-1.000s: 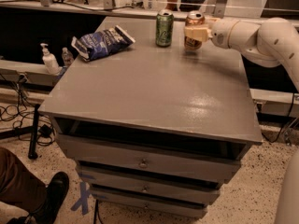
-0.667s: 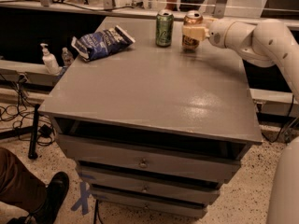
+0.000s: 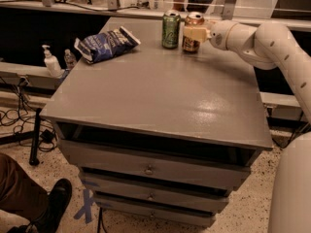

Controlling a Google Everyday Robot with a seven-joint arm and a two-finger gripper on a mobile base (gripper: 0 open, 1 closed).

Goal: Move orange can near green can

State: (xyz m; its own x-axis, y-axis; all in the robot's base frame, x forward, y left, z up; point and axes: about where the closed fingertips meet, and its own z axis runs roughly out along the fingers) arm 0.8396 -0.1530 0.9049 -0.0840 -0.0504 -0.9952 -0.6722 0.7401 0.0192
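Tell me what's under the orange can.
Only the gray table shows beneath the orange can. Whether its base touches is unclear. The gripper grips its middle, hiding that band.

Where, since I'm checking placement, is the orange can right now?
In the camera view, the orange can is at the far edge of the table, just right of the green can, held in the gripper.

Gripper [image 3: 194,33] seemingly clasping upright orange can [image 3: 195,19], just beside green can [image 3: 170,30], at table [image 3: 160,96] rear.
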